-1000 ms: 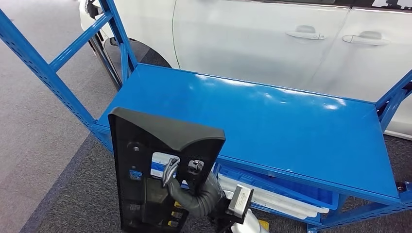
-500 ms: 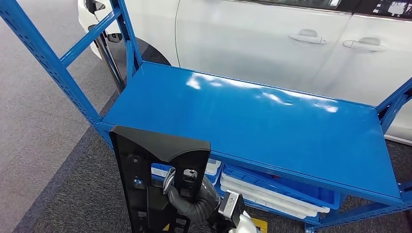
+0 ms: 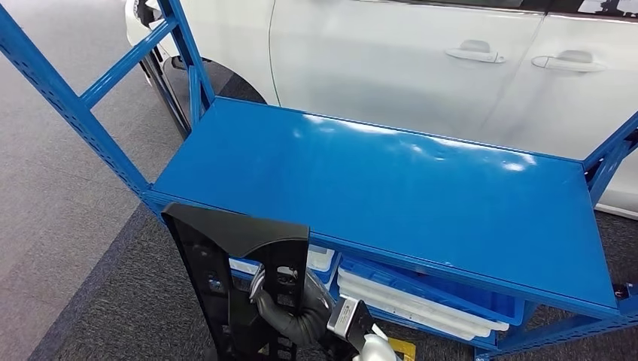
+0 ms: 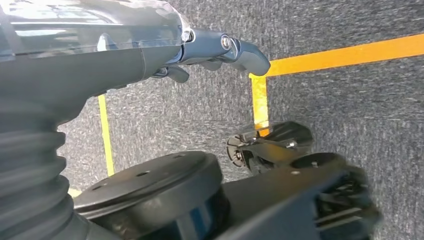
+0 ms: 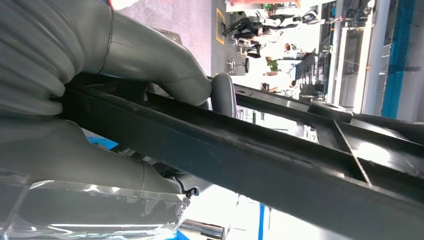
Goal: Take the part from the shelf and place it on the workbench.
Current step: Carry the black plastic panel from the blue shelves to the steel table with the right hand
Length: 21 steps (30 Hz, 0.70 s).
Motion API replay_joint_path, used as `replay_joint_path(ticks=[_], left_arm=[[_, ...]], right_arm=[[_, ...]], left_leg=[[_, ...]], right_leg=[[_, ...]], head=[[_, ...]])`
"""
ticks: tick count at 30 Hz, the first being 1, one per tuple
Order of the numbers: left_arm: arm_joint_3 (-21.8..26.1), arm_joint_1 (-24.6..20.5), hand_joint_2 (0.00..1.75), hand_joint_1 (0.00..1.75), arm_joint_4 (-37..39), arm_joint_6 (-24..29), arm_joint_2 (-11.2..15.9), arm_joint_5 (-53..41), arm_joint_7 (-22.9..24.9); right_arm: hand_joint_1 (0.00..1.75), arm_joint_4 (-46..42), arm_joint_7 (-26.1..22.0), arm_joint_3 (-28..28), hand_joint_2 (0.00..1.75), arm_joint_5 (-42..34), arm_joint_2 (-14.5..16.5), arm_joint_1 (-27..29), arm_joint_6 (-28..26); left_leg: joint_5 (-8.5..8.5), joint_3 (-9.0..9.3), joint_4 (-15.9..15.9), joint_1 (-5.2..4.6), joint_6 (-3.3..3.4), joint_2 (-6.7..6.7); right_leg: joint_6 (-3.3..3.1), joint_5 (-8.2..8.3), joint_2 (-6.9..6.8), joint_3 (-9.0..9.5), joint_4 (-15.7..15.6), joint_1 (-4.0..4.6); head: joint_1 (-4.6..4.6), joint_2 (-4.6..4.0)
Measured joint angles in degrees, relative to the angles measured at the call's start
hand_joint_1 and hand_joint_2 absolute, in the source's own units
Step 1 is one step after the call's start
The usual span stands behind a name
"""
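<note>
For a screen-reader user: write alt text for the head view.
The right robot hand holds a black plastic part upright, in front of and below a bare blue workbench top. Blue bins sit on the level beneath, and a white car stands behind the bench.

The part (image 3: 226, 278) stands upright in front of the shelf (image 3: 391, 188), at its near left corner, with the right hand (image 3: 290, 308) gripping it from the right. Bins (image 3: 421, 301) sit under the shelf top. A car (image 3: 421, 60) stands behind the shelf.
</note>
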Motion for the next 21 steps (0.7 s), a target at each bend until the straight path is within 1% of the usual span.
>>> replay_joint_path(ticks=[1, 2, 3, 4, 5, 6, 7, 8, 9, 10, 11, 13, 14, 15, 16, 17, 18, 19, 20, 21], left_arm=[[0.0, 0.1, 1.75, 0.0, 0.0, 0.0, 0.0, 0.0, 0.0], [0.0, 0.1, 1.75, 0.0, 0.0, 0.1, 0.0, 0.0, 0.0], [0.0, 0.1, 1.75, 0.0, 0.0, 0.1, 0.0, 0.1, 0.0], [0.0, 0.0, 1.75, 0.0, 0.0, 0.1, 0.0, 0.1, 0.0], [0.0, 0.0, 1.75, 0.0, 0.0, 0.2, 0.0, 0.1, -0.1], [0.0, 0.0, 1.75, 0.0, 0.0, 0.1, 0.0, 0.1, -0.1], [0.0, 0.0, 1.75, 0.0, 0.0, 0.1, 0.0, 0.1, -0.1], [0.0, 0.0, 1.75, 0.0, 0.0, 0.0, 0.0, 0.1, -0.1], [0.0, 0.1, 1.75, 0.0, 0.0, -0.1, 0.0, 0.1, -0.1], [0.0, 0.0, 1.75, 0.0, 0.0, -0.2, -0.1, 0.1, 0.0], [0.0, 0.0, 1.75, 0.0, 0.0, -0.3, -0.1, 0.0, 0.1], [0.0, -0.1, 1.75, 0.0, 0.0, -0.5, -0.2, 0.0, 0.2], [0.0, -0.1, 1.75, 0.0, 0.0, -0.5, -0.2, 0.1, 0.4], [0.0, 0.0, 1.75, 0.0, 0.0, -0.5, -0.2, 0.1, 0.4], [0.0, 0.0, 1.75, 0.0, 0.0, -0.5, -0.2, 0.1, 0.5], [0.0, 0.0, 1.75, 0.0, 0.0, -0.5, -0.2, 0.1, 0.5], [0.0, 0.0, 1.75, 0.0, 0.0, -0.5, -0.3, 0.1, 0.5], [0.0, 0.0, 1.75, 0.0, 0.0, -0.5, -0.3, 0.1, 0.5], [0.0, 0.0, 1.75, 0.0, 0.0, -0.5, -0.4, 0.1, 0.5], [0.0, 0.0, 1.75, 0.0, 0.0, -0.5, -0.4, 0.1, 0.5]], right_arm=[[1.36, 0.0, 0.0, 0.0, 1.75, 0.0, 0.0, 0.0, 0.0], [1.36, 0.0, -0.1, 0.0, 1.75, 0.0, 0.0, 0.0, 0.0], [1.36, 0.0, -0.2, 0.0, 1.75, 0.0, 0.0, 0.0, 0.0], [1.36, 0.0, -0.2, 0.0, 1.75, 0.0, 0.0, 0.0, 0.0], [1.36, 0.0, -0.3, 0.0, 1.75, 0.0, 0.0, 0.0, 0.0], [1.36, 0.0, -0.3, 0.0, 1.75, 0.0, 0.0, 0.1, -0.1], [1.36, 0.0, -0.3, 0.0, 1.75, 0.0, 0.0, 0.1, -0.1], [1.36, -0.1, -0.3, 0.0, 1.75, 0.0, 0.0, 0.2, -0.1], [1.36, -0.1, -0.4, -0.1, 1.75, 0.0, 0.0, 0.2, -0.1], [1.36, -0.2, -0.4, -0.1, 1.75, 0.0, 0.0, 0.3, -0.1], [1.36, -0.4, -0.4, -0.2, 1.75, 0.1, 0.0, 0.3, -0.2], [1.36, -0.6, -0.3, -0.3, 1.75, 0.1, 0.0, 0.7, -0.2], [1.36, -0.7, -0.2, -0.3, 1.75, 0.2, 0.0, 1.0, -0.3], [1.36, -0.7, -0.1, -0.4, 1.75, 0.3, 0.0, 1.2, -0.3], [1.36, -0.7, -0.1, -0.4, 1.75, 0.4, 0.0, 1.5, -0.3], [1.36, -0.8, 0.0, -0.4, 1.75, 0.5, 0.0, 1.6, -0.3], [1.36, -1.0, 0.0, -0.5, 1.75, 0.6, 0.0, 1.7, -0.3], [1.36, -1.2, 0.0, -0.5, 1.75, 0.6, 0.0, 1.8, -0.3], [1.36, -1.4, 0.0, -0.6, 1.75, 0.7, 0.0, 1.9, -0.3], [1.36, -1.6, 0.0, -0.6, 1.75, 0.7, 0.0, 2.0, -0.3]], left_leg=[[1.18, 0.57, -1.1, 0.02, 0.03, 0.01], [3.27, 2.33, -4.7, 0.03, 0.16, 0.03], [5.22, 4.51, -9.1, 0.0, 0.41, 0.09], [6.62, 6.45, -13.1, -0.12, 0.72, 0.13], [7.37, 7.74, -15.8, -0.24, 1.06, 0.15], [7.37, 8.19, -16.8, -0.39, 1.37, 0.14], [7.33, 8.19, -16.9, -0.53, 1.65, 0.08], [7.46, 8.17, -16.9, -0.44, 1.99, 0.03], [7.68, 8.2, -17.1, -0.34, 2.32, 0.04], [7.93, 8.21, -17.4, -0.21, 2.66, 0.06], [8.19, 8.19, -17.6, -0.08, 2.94, 0.12], [8.4, 7.9, -17.5, -0.13, 3.2, 0.18], [8.44, 7.71, -17.3, -0.17, 3.26, 0.18], [8.46, 7.52, -17.2, -0.18, 3.28, 0.17], [8.46, 7.35, -17.0, -0.19, 3.28, 0.13], [8.44, 7.2, -16.8, -0.19, 3.26, 0.07], [8.4, 7.06, -16.5, -0.19, 3.19, 0.01], [8.35, 6.87, -16.2, -0.29, 3.05, -0.05], [8.35, 6.66, -16.0, -0.36, 2.83, -0.08], [8.41, 6.46, -15.8, -0.41, 2.55, -0.09]], right_leg=[[0.03, -0.02, 0.0, 0.07, 0.0, 0.01], [0.09, -0.06, 0.01, 0.2, 0.0, 0.01], [0.19, -0.11, 0.01, 0.34, 0.0, 0.02], [0.39, -0.18, 0.03, 0.41, 0.1, 0.13], [0.65, -0.21, 0.03, 0.41, 0.1, 0.22], [0.95, -0.21, 0.02, 0.37, 0.1, 0.29], [1.28, -0.16, 0.0, 0.31, 0.1, 0.33], [1.63, -0.13, -0.01, 0.3, 0.0, 0.34], [1.96, -0.46, 0.03, 0.2, 0.3, 0.29], [2.25, -1.38, 0.09, -0.24, 1.5, 0.25], [2.51, -2.99, 0.17, -1.24, 3.8, 0.19], [2.79, -7.22, 0.29, -4.59, 11.5, 0.01], [2.89, -8.68, 0.32, -6.18, 15.1, -0.04], [2.93, -9.09, 0.33, -6.98, 17.0, -0.06], [2.92, -8.33, 0.33, -6.64, 16.6, -0.07], [2.83, -6.63, 0.34, -5.2, 13.8, -0.09], [2.64, -4.6, 0.37, -2.99, 9.6, -0.09], [2.43, -3.03, 0.43, -1.0, 5.7, -0.01], [2.21, -2.01, 0.5, 0.29, 2.9, 0.07], [1.98, -1.56, 0.58, 0.83, 1.4, 0.17]], head=[[0.0, 0.0], [0.0, 0.0], [0.0, 0.0], [0.0, 0.0], [0.0, 0.0], [-0.01, 0.0], [-0.01, 0.0], [-0.01, 0.0], [-0.01, 0.0], [0.0, 0.0], [0.0, 0.0], [0.0, 0.0], [0.0, 0.0], [0.0, 0.0], [0.0, 0.0], [0.0, 0.0], [0.0, 0.0], [0.0, 0.0], [0.0, 0.0], [0.0, 0.0]])
